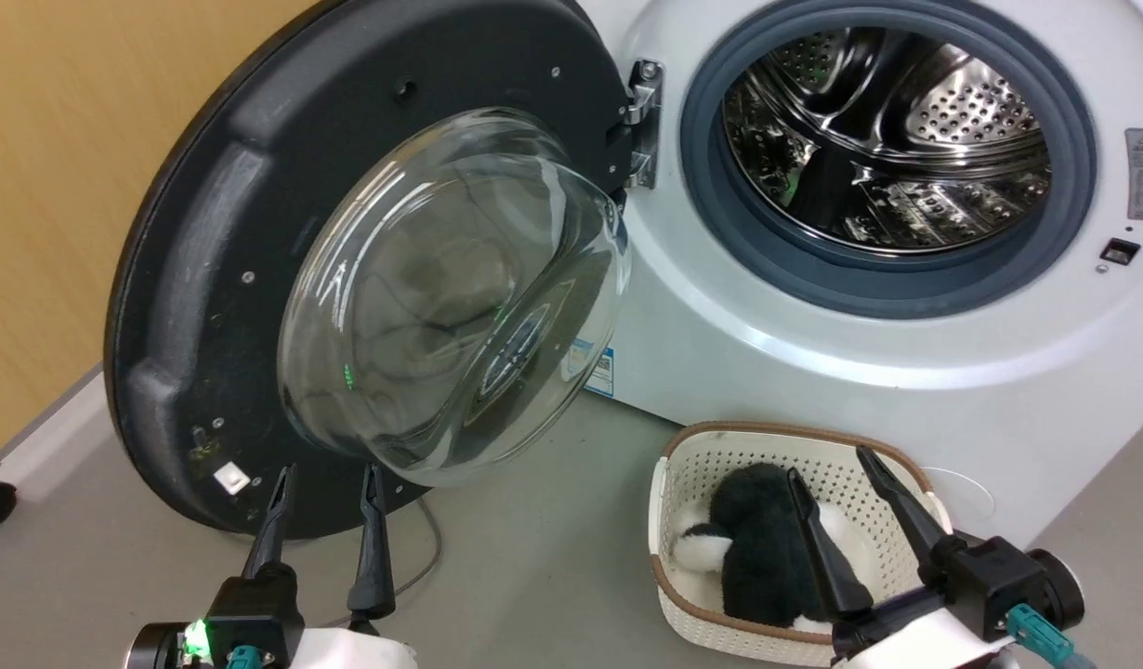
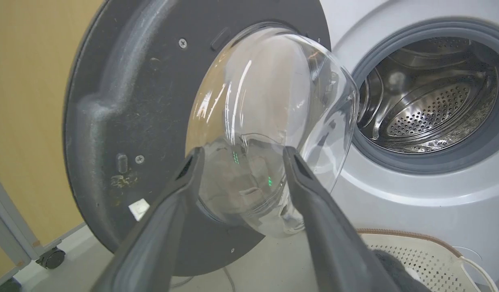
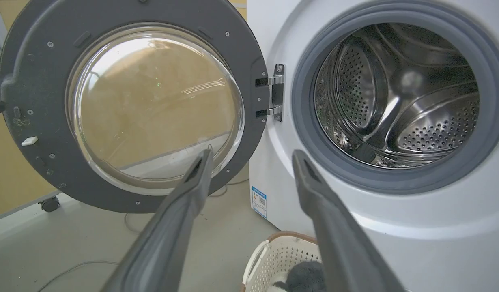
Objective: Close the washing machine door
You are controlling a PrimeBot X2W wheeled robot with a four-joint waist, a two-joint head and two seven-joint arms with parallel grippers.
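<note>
Door [image 1: 190, 279] wide open; basket [image 1: 720, 460] before machine [image 1: 720, 353]; left claw [image 1: 328, 478] near door, right claw [image 1: 829, 465] over basket, both spread, empty.

Head view: washing machine door [image 1: 200, 279] swung out at 10 o'clock, hinged on the left side of the washing machine [image 1: 720, 353] at 1 o'clock. Basket [image 1: 711, 460] on the floor [image 1: 534, 557] at 5 o'clock, before the washing machine, soft toy [image 1: 757, 539] inside. Left gripper [image 1: 330, 472] at 7 o'clock under door edge; right gripper [image 1: 828, 463] over basket.
</note>
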